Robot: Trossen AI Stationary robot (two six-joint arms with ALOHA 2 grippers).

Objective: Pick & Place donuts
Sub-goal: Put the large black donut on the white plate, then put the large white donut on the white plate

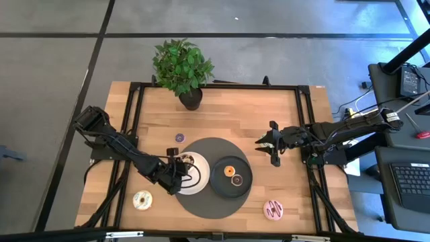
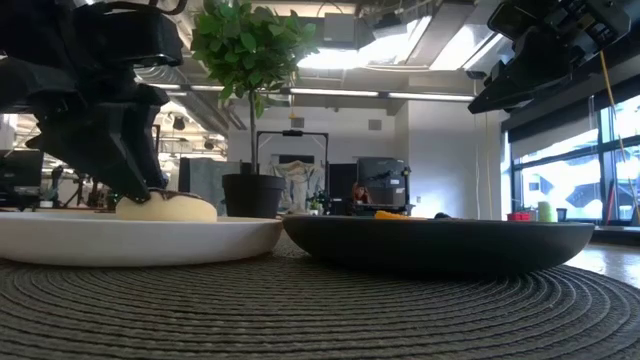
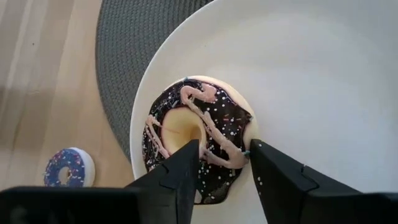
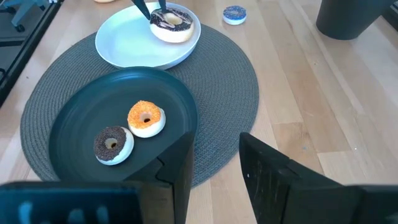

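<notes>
Woven mat [image 2: 320, 310] under both plates

Chocolate donut [image 3: 198, 142]: pink drizzle, sprinkles; flat on the white plate [image 3: 311, 74], one finger of the left claw [image 3: 222, 180] in its hole.
Orange donut [image 4: 146, 118]: flat on the black plate [image 4: 81, 127].
Brown donut [image 4: 113, 144]: touching the orange one.
Small blue donut [image 4: 234, 14]: on the counter [image 4: 323, 106].
White donut [image 1: 142, 199]: counter, near left.
Pink donut [image 1: 273, 210]: counter, near right.

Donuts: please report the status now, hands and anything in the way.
Left hand on white plate, fingers astride chocolate donut. Right hand open, hanging above table. Two small donuts on black plate. Nothing in the way.
</notes>
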